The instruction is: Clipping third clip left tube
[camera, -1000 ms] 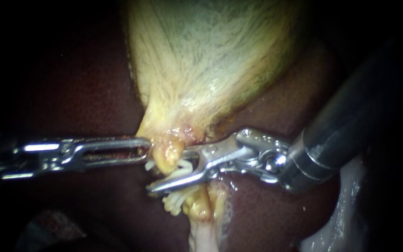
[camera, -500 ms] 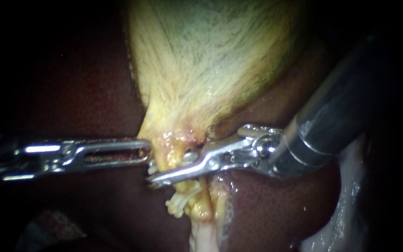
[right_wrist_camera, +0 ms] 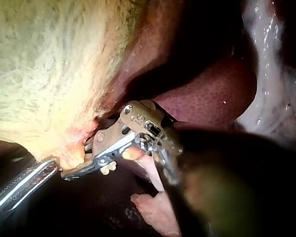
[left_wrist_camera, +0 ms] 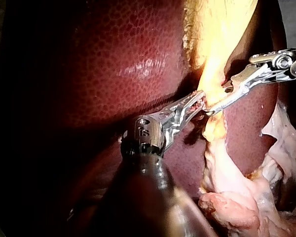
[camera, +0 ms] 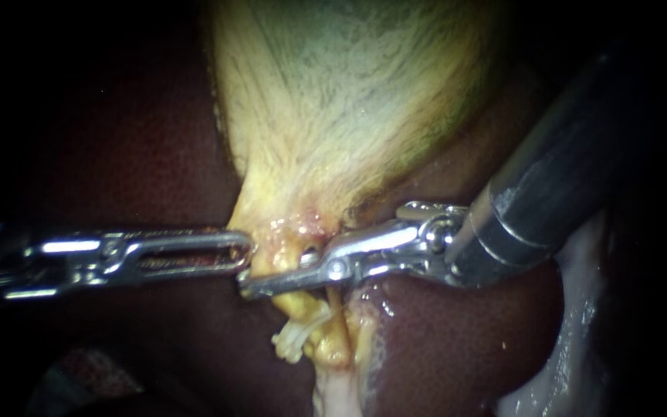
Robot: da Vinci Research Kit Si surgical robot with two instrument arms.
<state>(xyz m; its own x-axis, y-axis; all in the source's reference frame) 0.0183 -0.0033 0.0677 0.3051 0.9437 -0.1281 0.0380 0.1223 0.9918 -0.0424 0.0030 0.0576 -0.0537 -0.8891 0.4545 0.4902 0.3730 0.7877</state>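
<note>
The pale yellow gallbladder (camera: 333,116) narrows down to a yellow tube (camera: 291,251) that lies on the dark red liver (camera: 441,347). My right instrument (camera: 252,287) comes in from the upper right, and its jaws lie closed across the tube, gripping it from both sides. White clips (camera: 293,340) sit on the tube just below those jaws. From the left, my left instrument (camera: 242,253) holds the gallbladder's neck with its slotted jaws shut on the tissue. In the left wrist view the two tips meet at the tube, left instrument (left_wrist_camera: 200,101) beside right instrument (left_wrist_camera: 212,108). The right instrument (right_wrist_camera: 71,173) also shows closed in its own wrist view.
Pale, wet fatty tissue (camera: 573,332) lies at the lower right beside the right shaft, and more of it (left_wrist_camera: 237,197) hangs below the tube. The liver (left_wrist_camera: 113,64) fills the ground around both instruments.
The right instrument's jaws, open around the tube a second ago, have closed on it and risen slightly toward the gallbladder's neck. The left instrument has held still.
</note>
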